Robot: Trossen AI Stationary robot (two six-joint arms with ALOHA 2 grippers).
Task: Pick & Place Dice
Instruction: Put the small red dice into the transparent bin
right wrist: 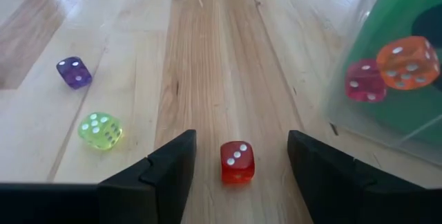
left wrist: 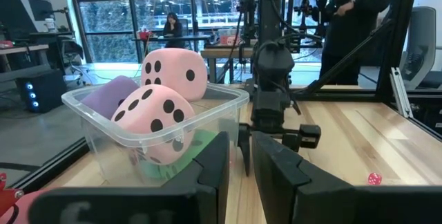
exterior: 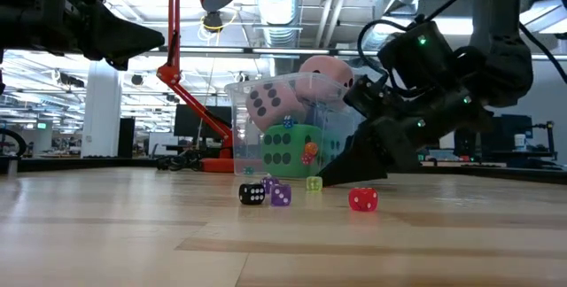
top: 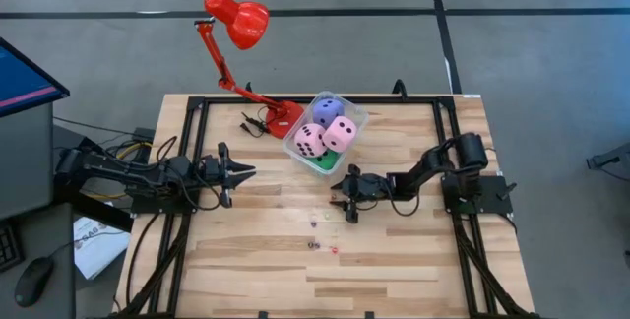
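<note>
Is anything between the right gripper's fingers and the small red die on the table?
Nothing visible. In the right wrist view the red die sits on bare wood between the open right gripper fingers. The yellow-green die and purple die lie off to one side, apart from it.

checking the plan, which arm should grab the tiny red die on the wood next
Right. The right gripper is down at the tabletop, open, with the tiny translucent red die sitting between its dark fingers. The left gripper hangs farther off, its fingers nearly together.
</note>
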